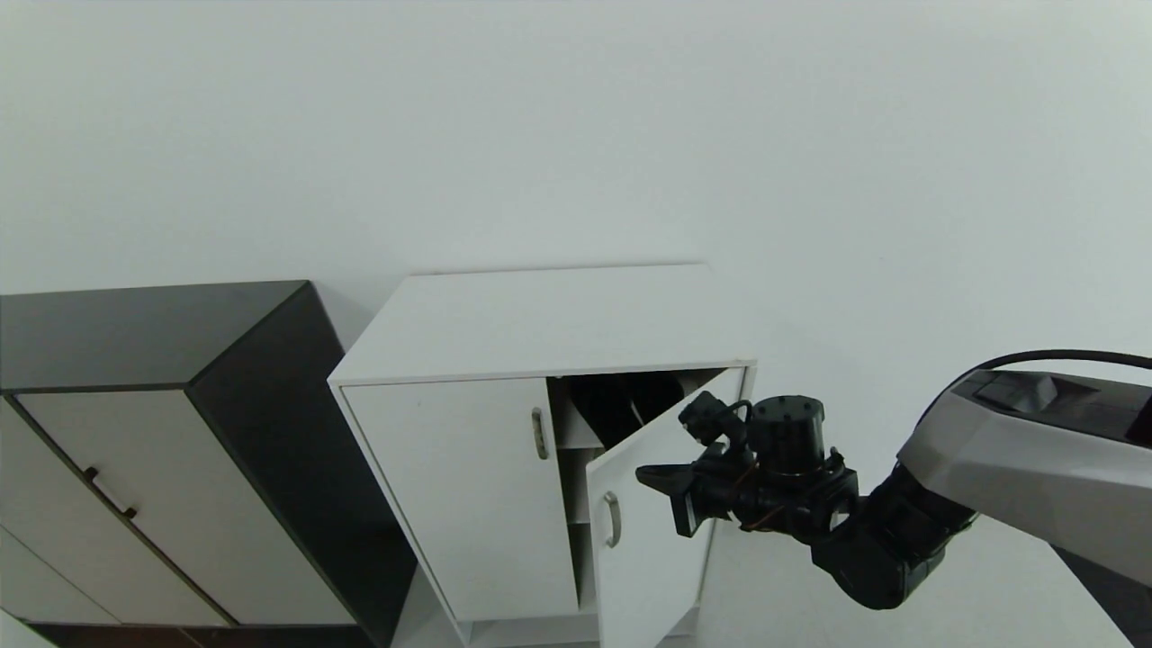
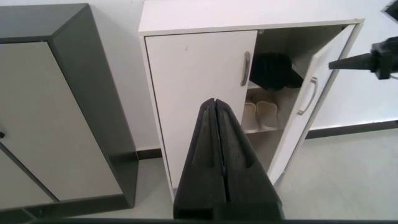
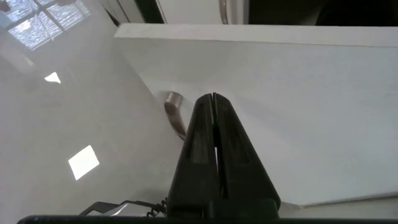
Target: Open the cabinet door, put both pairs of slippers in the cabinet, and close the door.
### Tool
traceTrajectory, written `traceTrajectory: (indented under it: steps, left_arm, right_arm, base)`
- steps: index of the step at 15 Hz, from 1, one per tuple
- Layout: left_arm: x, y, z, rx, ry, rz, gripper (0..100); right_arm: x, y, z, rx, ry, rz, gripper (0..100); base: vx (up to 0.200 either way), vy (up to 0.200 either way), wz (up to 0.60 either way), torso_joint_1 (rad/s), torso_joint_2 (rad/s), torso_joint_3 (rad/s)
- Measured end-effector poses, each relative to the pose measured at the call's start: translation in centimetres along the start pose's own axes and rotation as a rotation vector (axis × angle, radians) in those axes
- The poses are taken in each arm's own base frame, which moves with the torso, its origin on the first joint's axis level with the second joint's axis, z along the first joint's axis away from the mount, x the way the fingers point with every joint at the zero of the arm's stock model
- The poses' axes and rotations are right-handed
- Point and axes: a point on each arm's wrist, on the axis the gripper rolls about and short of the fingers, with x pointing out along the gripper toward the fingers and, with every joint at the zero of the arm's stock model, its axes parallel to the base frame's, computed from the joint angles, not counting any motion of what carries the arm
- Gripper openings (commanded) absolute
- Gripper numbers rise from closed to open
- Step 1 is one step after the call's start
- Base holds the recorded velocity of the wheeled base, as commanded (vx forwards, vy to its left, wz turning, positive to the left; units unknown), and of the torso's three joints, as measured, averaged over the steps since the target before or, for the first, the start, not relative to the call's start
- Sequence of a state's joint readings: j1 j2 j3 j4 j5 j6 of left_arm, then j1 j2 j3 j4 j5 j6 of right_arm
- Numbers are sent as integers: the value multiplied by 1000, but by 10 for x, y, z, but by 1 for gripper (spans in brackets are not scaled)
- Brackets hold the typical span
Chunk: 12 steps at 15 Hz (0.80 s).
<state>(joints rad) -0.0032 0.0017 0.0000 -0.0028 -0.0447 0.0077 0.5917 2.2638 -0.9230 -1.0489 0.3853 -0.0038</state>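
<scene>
The white cabinet has its left door closed and its right door standing partly open. Inside, black slippers lie on the top shelf and pale slippers on the shelf below. My right gripper is shut and empty, its tip at the outer face of the open door, just above and to the side of the handle. I cannot tell whether it touches the door. In the right wrist view the shut gripper points at the door panel beside the handle. My left gripper is shut, empty, and back from the cabinet front.
A dark grey cabinet with pale doors stands right beside the white one on the left. A plain wall runs behind both. Open floor lies in front of and to the right of the white cabinet.
</scene>
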Motion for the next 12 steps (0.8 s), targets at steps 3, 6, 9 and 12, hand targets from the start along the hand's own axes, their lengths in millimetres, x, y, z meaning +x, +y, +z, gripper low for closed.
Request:
traceTrajectory:
  steps: [3,6,9,12]
  left_arm:
    - [0,0,0,0,0,0,0]
    - [0,0,0,0,0,0,0]
    - [0,0,0,0,0,0,0]
    - [0,0,0,0,0,0,0]
  right_arm:
    - [9,-11,4,32,1,-26,0]
    - [16,-20,8,34,-23,-60,0]
    - [23,-32,10,45,-13,-84,0]
    - [28,-45,13,45,-30,-105,0]
  base:
    - [0,0,0,0,0,0]
    - [0,0,0,0,0,0]
    - [0,0,0,0,0,0]
    - [0,0,0,0,0,0]
